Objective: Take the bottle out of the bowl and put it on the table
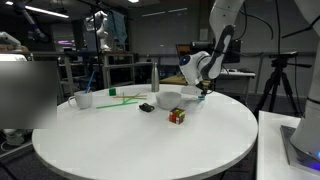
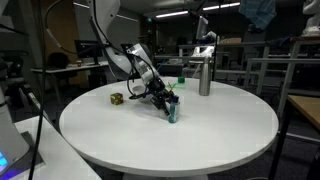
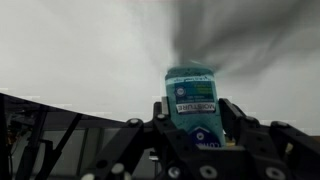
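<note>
My gripper is shut on the tiny blue-green bottle and holds it upright at or just above the white table top. In the wrist view the bottle sits between both fingers of the gripper, its label upside down. In an exterior view the gripper is just beside the small white bowl, outside its rim; the bottle shows as a small blue-green shape there. I cannot tell whether the bottle touches the table.
A coloured cube lies in front of the bowl and shows in both exterior views. A tall grey metal bottle stands behind. A white cup with a blue straw is at the far side.
</note>
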You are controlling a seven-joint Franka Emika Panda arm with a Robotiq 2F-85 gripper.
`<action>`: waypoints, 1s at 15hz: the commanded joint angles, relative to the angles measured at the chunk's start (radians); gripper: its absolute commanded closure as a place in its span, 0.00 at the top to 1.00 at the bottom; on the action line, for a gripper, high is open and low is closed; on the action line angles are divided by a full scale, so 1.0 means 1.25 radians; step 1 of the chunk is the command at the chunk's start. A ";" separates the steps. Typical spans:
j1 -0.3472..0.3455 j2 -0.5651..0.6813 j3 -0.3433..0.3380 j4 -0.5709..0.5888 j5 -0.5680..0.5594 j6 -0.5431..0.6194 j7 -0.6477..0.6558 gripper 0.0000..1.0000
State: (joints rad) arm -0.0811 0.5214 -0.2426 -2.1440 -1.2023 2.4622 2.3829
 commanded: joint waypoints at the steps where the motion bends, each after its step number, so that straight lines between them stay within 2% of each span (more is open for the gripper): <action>1: -0.020 0.020 0.012 0.017 -0.016 0.010 0.016 0.28; 12: -0.024 0.022 0.015 0.018 -0.007 0.008 0.001 0.28; 13: -0.015 -0.002 0.016 0.001 -0.005 -0.008 0.000 0.28; 14: -0.015 -0.002 0.017 0.001 -0.005 -0.008 0.000 0.53; 15: -0.015 -0.002 0.017 0.001 -0.004 -0.009 0.000 0.53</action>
State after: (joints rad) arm -0.0811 0.5214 -0.2411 -2.1439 -1.2023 2.4602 2.3827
